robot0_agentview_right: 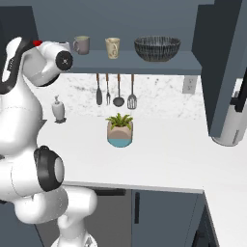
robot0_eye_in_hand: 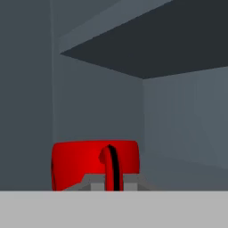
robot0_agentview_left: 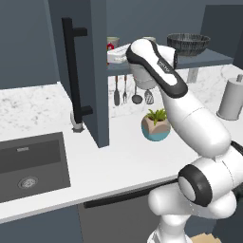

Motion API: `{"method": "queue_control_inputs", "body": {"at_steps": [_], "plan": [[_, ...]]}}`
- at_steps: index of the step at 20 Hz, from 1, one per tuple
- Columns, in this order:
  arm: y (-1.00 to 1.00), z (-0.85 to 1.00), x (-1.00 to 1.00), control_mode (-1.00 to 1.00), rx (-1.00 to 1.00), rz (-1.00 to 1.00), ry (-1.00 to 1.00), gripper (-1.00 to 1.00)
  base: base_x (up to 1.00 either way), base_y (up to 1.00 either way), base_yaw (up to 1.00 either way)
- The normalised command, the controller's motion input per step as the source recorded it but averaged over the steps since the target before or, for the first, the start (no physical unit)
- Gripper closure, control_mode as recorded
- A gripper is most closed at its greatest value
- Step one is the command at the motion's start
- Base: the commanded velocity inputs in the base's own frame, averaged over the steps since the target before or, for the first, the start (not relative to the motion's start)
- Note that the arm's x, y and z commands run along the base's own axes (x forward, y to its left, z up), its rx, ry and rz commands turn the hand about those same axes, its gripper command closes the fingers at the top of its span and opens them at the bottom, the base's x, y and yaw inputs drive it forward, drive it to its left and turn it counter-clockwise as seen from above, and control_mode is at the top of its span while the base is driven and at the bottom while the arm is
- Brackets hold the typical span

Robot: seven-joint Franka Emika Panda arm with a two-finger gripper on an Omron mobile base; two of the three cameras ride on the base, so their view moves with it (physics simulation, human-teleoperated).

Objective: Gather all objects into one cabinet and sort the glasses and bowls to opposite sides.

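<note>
gripper (robot0_eye_in_hand: 110, 180) clamped on red mug (robot0_eye_in_hand: 80, 162) handle | mug straight ahead, inside cabinet (robot0_eye_in_hand: 178, 111)

We are seeing the grey-brown mug (robot0_agentview_right: 81, 45), cream mug (robot0_agentview_right: 113, 48) and dark ribbed bowl (robot0_agentview_right: 157, 48) sitting upright along the cabinet shelf (robot0_agentview_right: 193, 62), the red mug (robot0_eye_in_hand: 95, 164) sitting at its left end.

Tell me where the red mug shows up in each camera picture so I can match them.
Left base view: the red mug is a small red patch on the shelf, just right of the open door's edge.
Right base view: a red sliver at top left, above the arm's wrist.
Hand view: large, bottom centre, handle facing the camera.
Shared landmark, base views: the dark bowl.
</note>
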Motion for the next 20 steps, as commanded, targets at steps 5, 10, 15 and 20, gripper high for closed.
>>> {"method": "queue_control_inputs", "body": {"at_steps": [5, 10, 15, 20], "plan": [[0.25, -0.26, 0.71, -1.0, 0.0, -0.04, -0.01, 1.0, 0.0, 0.0, 0.0], [0.0, -0.34, 0.59, -1.0, 0.0, -0.02, -0.01, 1.0, 0.0, 0.0, 0.0], [0.0, -0.23, 0.44, -1.0, 0.0, 0.0, 0.0, 1.0, 0.0, 0.0, 0.0], [0.02, -0.07, 0.48, -1.0, 0.0, 0.0, -0.02, 1.0, 0.0, 0.0, 0.0]]}}
